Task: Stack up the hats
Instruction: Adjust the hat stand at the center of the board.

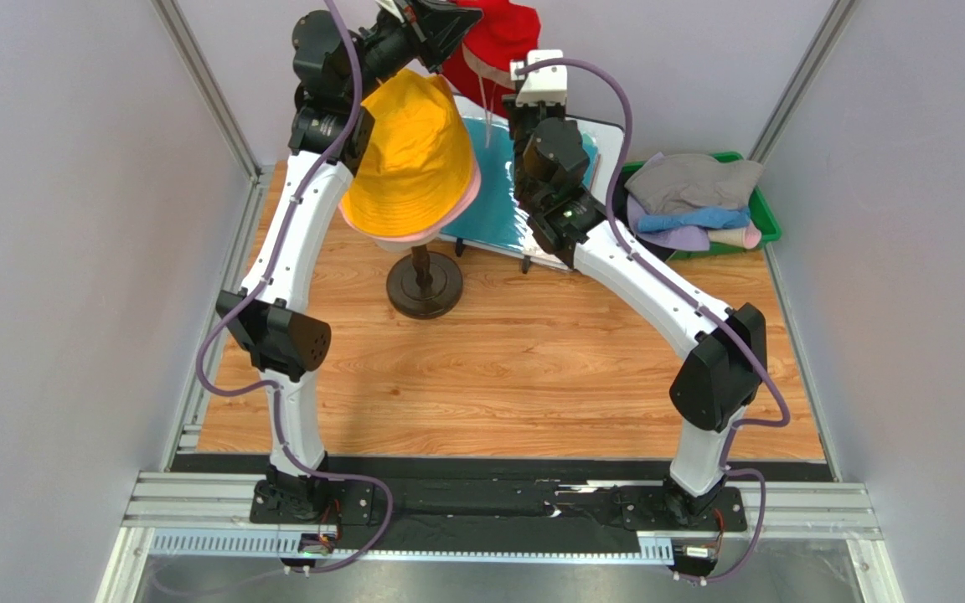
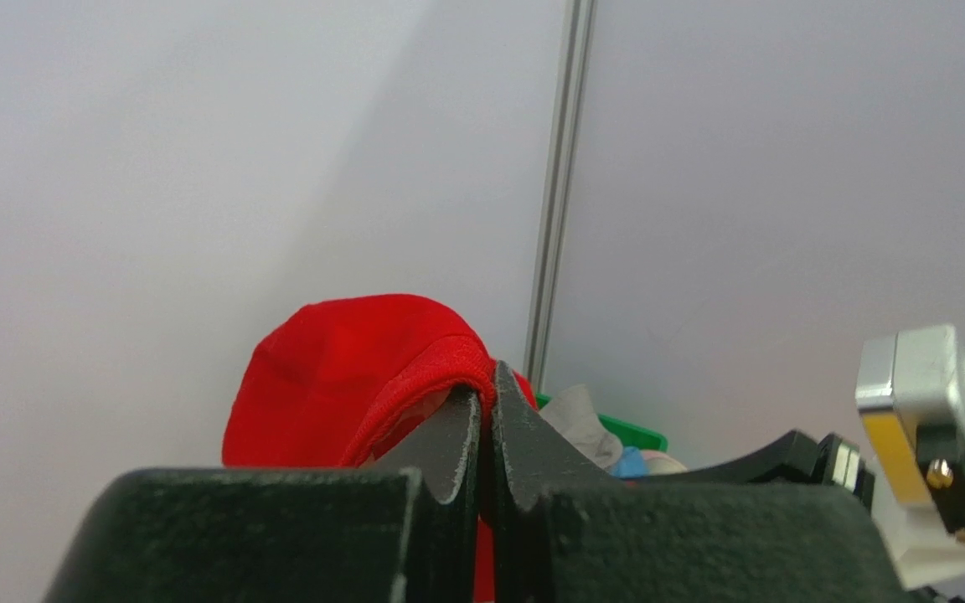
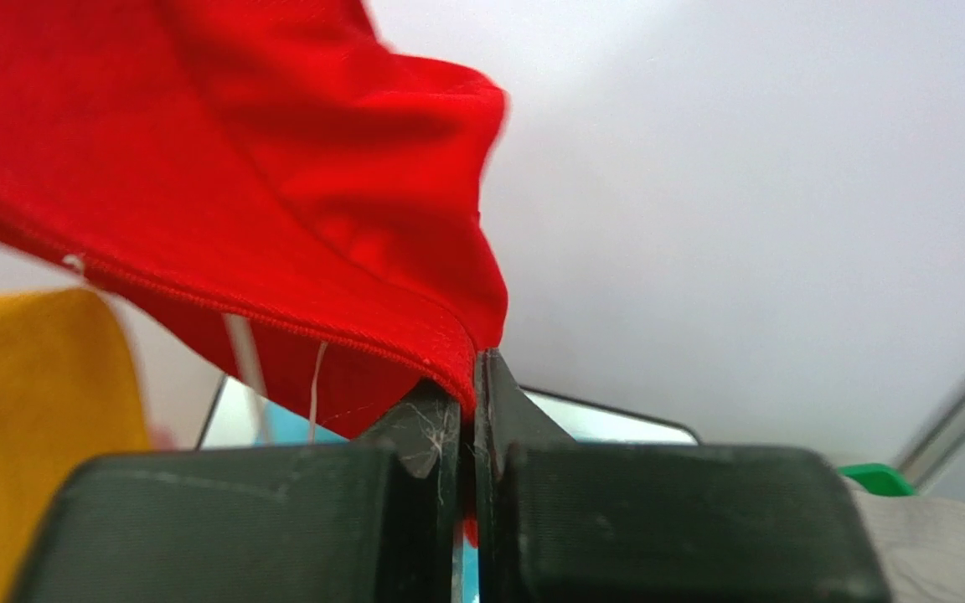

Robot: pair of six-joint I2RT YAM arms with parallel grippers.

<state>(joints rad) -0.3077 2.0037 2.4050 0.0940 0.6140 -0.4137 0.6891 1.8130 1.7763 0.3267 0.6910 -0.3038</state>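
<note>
Nearest edge: both arm bases are bolted to a black plate on an aluminium rail (image 1: 500, 509); beyond it a wood-grain tabletop (image 1: 538, 377) is seen, bare in its near half.

Mid-table: a dark round base (image 1: 425, 292) with a thin post is stood on the wood; it is topped by the orange-yellow hat (image 1: 415, 157), worn over the pink hat (image 1: 418, 236), of which only a strip of brim is shown beneath; whatever sits under the two hats is hidden.

Just behind and right of that: a teal sheet (image 1: 500, 207) in a white frame is stood up on small black feet, partly covered by the right arm.

Far right corner: a green bin (image 1: 767, 224) is set on the table; heaped hats (image 1: 695, 189) are held in it, a greyish one on top and a blue one below; the rest cannot be told apart.

Far back, above table level: the red hat (image 1: 507, 32) is held in the air between the arms; the left gripper (image 2: 490, 415) is pinched on its brim, jaws together with cloth between; the right gripper (image 3: 471, 402) is clamped likewise on another part of the brim.

Room: the table is enclosed by plain pale grey walls (image 1: 60, 251) on the left, right and back; metal corner posts (image 1: 205, 82) are run up the two far corners.
</note>
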